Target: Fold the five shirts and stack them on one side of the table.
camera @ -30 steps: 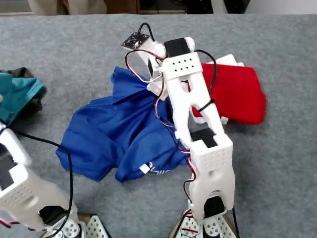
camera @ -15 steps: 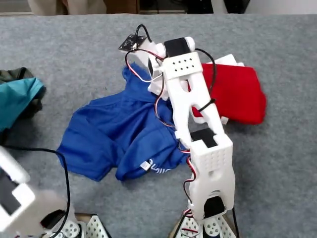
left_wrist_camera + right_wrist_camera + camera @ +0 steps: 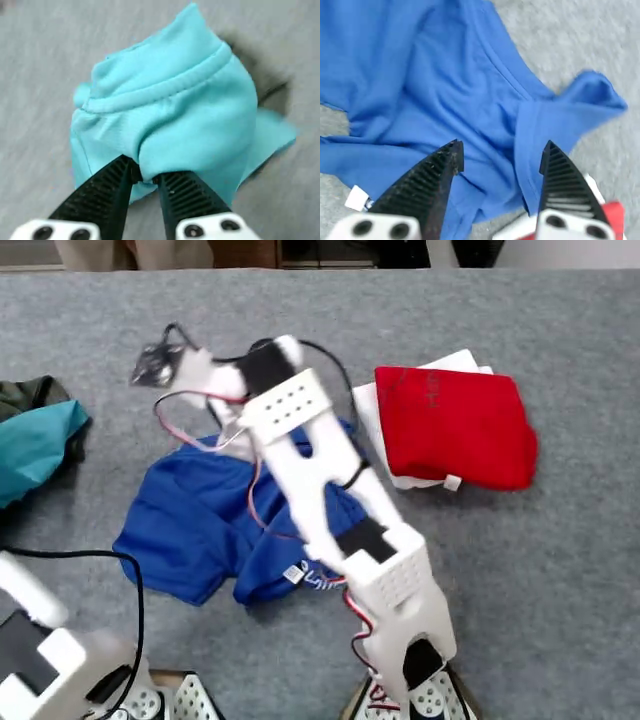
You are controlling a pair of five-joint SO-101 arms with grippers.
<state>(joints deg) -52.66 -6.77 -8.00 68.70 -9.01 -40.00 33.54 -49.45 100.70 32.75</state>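
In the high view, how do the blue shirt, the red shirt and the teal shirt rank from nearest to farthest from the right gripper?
1. blue shirt: directly under the right gripper.
2. red shirt, on the right.
3. teal shirt, at the table's left edge.

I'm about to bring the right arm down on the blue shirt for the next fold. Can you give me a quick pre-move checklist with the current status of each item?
1. Right gripper open: ok, jaws wide apart.
2. Right gripper above the blue shirt: ok, fabric lies beneath it and none is held.
3. Blue shirt spread flat: not ok, it is rumpled and one sleeve is turned over.
4. Stack tidy: ok, the red shirt lies folded on a white garment, beside the blue shirt.
5. Left gripper clear of the teal shirt: not ok, it is holding it.
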